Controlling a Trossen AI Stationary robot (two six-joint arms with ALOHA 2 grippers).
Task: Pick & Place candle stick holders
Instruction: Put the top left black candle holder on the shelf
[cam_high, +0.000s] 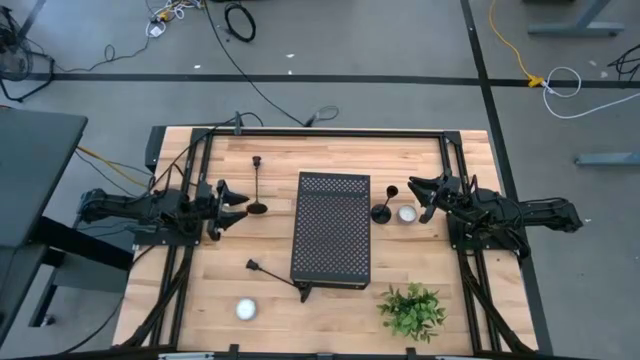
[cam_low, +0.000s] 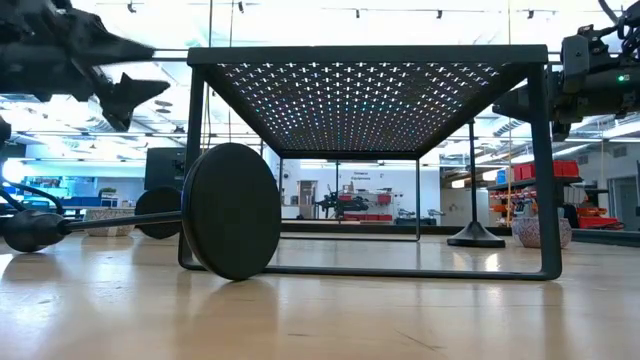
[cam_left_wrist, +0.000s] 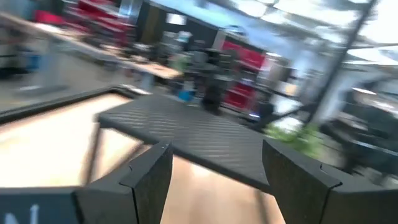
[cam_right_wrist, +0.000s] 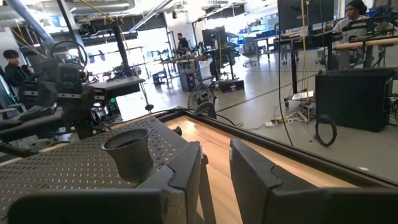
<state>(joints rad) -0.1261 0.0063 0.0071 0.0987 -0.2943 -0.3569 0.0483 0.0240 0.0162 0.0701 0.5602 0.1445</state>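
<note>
A holder (cam_low: 232, 210) lay toppled nearest. My right gripper (cam_high: 428, 197) hung open, empty, beside an upright holder (cam_high: 383, 211); I judged a low stem grasp safest. Left gripper (cam_high: 232, 200) open too.

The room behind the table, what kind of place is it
Probably a robotics lab or workshop. The wooden table sits on a bare grey floor strewn with cables, and the right wrist view shows workbenches with equipment, plus a person beyond.
</note>
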